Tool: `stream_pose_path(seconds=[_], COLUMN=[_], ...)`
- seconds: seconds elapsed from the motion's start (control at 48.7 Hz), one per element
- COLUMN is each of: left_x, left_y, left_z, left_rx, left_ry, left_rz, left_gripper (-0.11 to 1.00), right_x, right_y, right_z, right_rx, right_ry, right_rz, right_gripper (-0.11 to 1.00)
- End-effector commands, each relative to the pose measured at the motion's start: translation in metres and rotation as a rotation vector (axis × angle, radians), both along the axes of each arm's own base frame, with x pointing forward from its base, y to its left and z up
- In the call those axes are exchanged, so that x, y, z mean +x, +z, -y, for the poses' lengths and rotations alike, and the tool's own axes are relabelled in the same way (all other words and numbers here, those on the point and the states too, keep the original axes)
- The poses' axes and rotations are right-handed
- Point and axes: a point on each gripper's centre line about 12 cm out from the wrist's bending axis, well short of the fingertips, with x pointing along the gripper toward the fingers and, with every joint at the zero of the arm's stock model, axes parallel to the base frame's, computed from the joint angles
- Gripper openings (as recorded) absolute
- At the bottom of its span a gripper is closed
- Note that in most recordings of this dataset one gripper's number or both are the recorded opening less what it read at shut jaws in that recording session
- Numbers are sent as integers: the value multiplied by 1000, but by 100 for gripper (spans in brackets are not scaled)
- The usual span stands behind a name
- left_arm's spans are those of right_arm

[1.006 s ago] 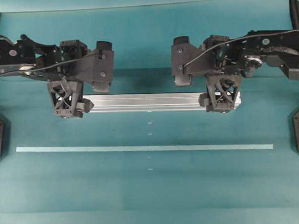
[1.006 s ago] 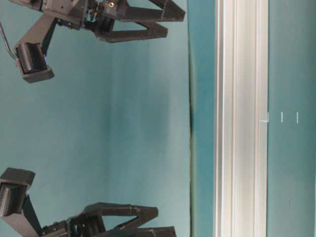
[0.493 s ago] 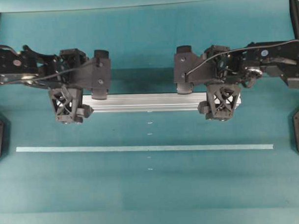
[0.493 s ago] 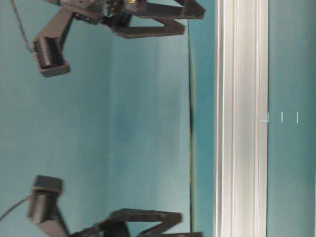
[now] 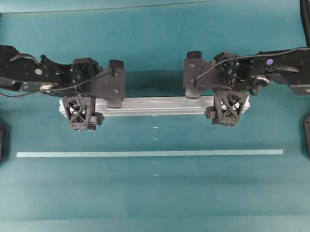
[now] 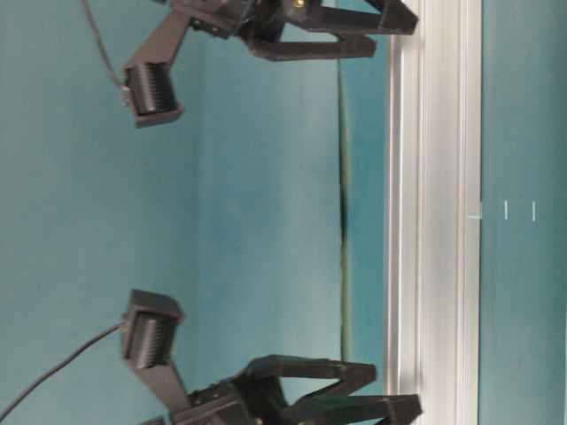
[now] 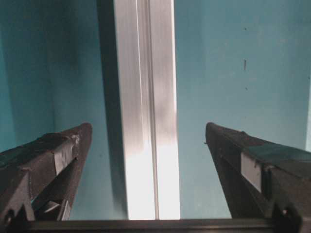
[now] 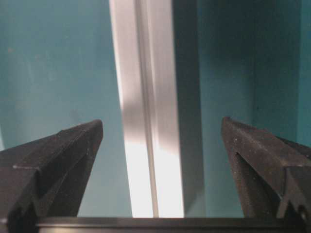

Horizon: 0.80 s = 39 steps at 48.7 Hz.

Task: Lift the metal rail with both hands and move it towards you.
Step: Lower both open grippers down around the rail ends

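Pale tape strip (image 5: 150,154) runs across the teal table (image 5: 158,197), well nearer the camera side than the metal rail (image 5: 154,106); a few small white tick marks (image 5: 155,139) sit between them. Rail is grooved silver extrusion, lying flat mid-table. Left gripper (image 7: 148,145) and right gripper (image 8: 160,141) each straddle a rail end, black truss fingers spread wide, clear of the metal.
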Motion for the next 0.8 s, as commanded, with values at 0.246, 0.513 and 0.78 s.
stream_pose_path(seconds=[0.246, 0.513, 0.78], left_x=[6, 5, 2], left_y=[-18, -34, -40], left_z=[-7, -8, -7], left_rx=[-1, -5, -6], left_ry=[14, 19, 19], left_rz=[-9, -19, -16], left_gripper=[99, 99, 99], right_x=[-2, -3, 0], right_y=[-20, -37, -37], right_z=[-4, -3, -3], right_rx=[10, 11, 7], right_ry=[11, 7, 6], right_rz=[-34, -42, -30], right_gripper=[100, 100, 100])
